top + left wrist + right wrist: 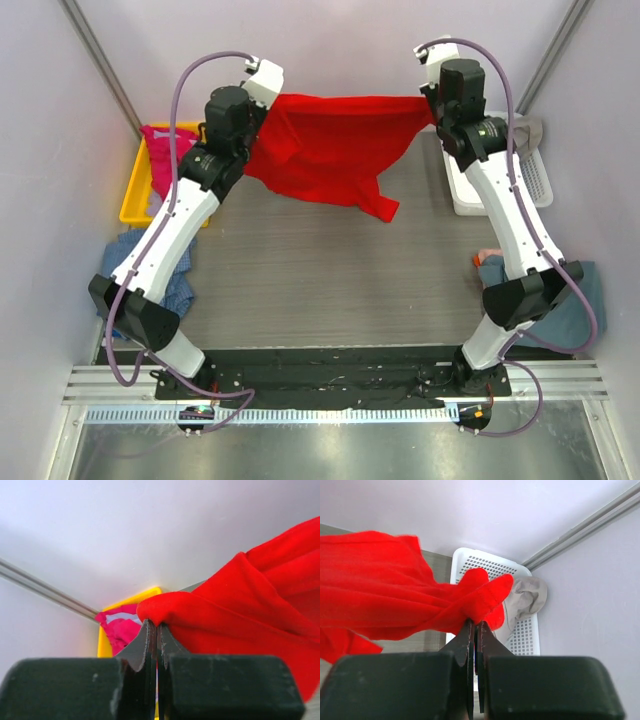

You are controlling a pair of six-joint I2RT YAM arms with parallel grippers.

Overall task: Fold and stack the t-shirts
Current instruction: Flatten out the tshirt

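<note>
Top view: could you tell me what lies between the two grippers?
The red t-shirt, stretched from left gripper to right gripper, in the top view.

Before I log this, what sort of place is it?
Probably a lab cell for laundry folding: plain pale walls enclose a grey table, with a yellow bin and a white basket holding clothes.

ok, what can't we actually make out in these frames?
Top view: fingers of the left gripper and right gripper are hidden under the wrists; the grip shows only in the wrist views.
Top view: whether the hanging hem of the red t-shirt touches the table is unclear; the wrist views cut it at the edges.
Top view: the left arm hides what the yellow bin holds beyond the pink cloth.
Top view: the right arm hides the shape of the teal cloth.
</note>
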